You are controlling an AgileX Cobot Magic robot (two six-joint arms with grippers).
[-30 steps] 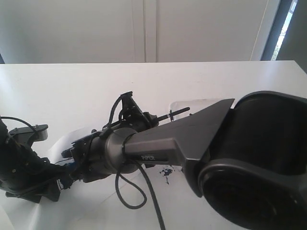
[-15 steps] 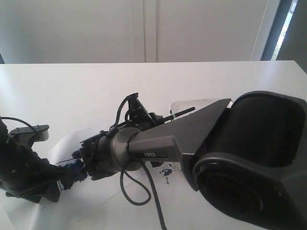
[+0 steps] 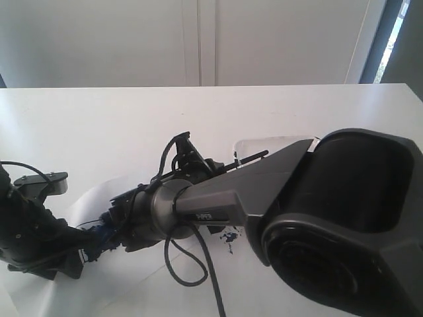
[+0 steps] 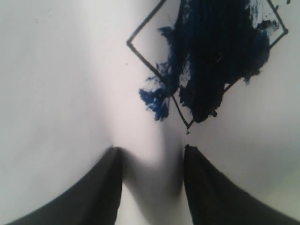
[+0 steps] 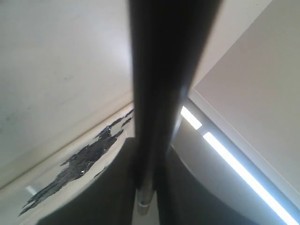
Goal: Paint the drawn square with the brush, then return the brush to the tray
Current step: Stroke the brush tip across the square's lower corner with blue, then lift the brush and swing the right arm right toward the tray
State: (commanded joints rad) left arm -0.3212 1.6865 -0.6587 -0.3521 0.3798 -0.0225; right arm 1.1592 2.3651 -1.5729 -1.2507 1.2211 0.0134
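The drawn square (image 4: 211, 61) is a black outline on white paper, smeared dark blue inside, with some paint past one side. My left gripper (image 4: 152, 157) stands open just short of its near corner, nothing between the fingers. In the exterior view my right gripper (image 3: 112, 221) has reached across to the left, low over the paper (image 3: 86, 198) and beside the left gripper (image 3: 76, 257). It is shut on the brush (image 5: 159, 70), a black handle with a silver band at the jaws. The handle's end (image 3: 254, 156) points towards the tray (image 3: 264, 141). The brush tip is hidden.
A small blue paint splatter (image 3: 229, 236) lies on the table off the paper. My right arm's large body (image 3: 330, 218) and its looping cable (image 3: 182, 264) cover the front right. Dark paint shows inside the tray in the right wrist view.
My right arm has sunk and shifted a little to the left, but its gripper has moved slightly right, away from the left gripper. The brush handle's end has swung slightly right. The left arm has stayed still.
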